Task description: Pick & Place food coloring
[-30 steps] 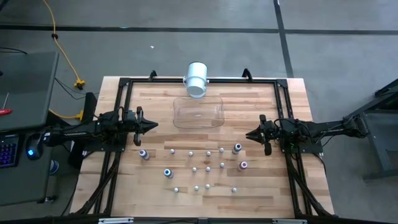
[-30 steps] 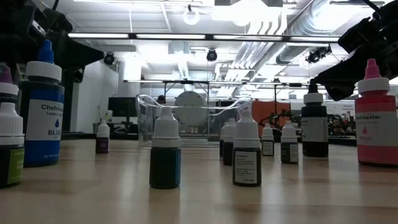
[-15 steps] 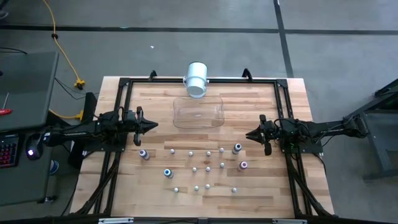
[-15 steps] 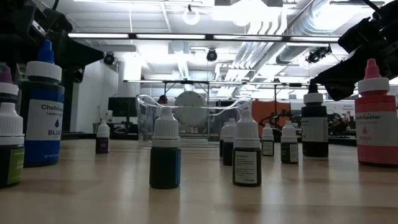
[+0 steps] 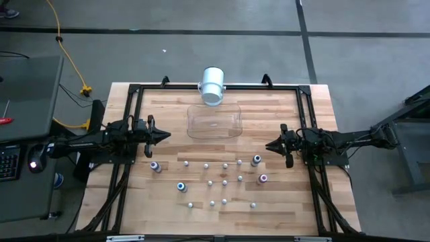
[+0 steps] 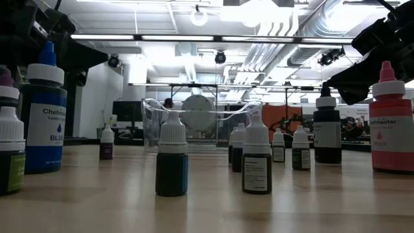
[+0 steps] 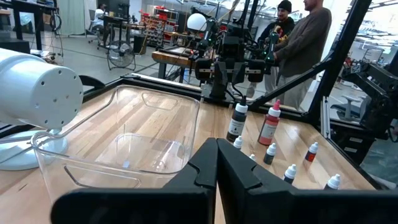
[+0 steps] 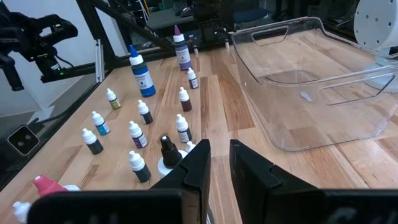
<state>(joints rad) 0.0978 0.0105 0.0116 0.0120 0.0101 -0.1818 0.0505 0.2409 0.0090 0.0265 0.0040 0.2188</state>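
Note:
The food coloring bottles (image 5: 222,180) stand upright on their bases, scattered over the near half of the wooden table. Most are tiny with white caps. Bigger ones show too: blue (image 6: 44,110), pink (image 6: 390,123) and dark (image 6: 327,129). My left gripper (image 5: 165,135) hovers at the table's left, shut, pointing toward the middle. In the left wrist view its fingers (image 7: 216,163) meet. My right gripper (image 5: 269,146) hovers at the table's right, with a narrow gap between its fingers (image 8: 220,163). Both are clear of the bottles (image 8: 143,112).
A clear plastic tub (image 5: 213,122) sits at the table's far middle, between the two grippers. A big white cylinder (image 5: 212,85) stands behind it at the far edge. A black frame (image 5: 134,91) borders the table. People (image 7: 298,37) stand in the room beyond the table.

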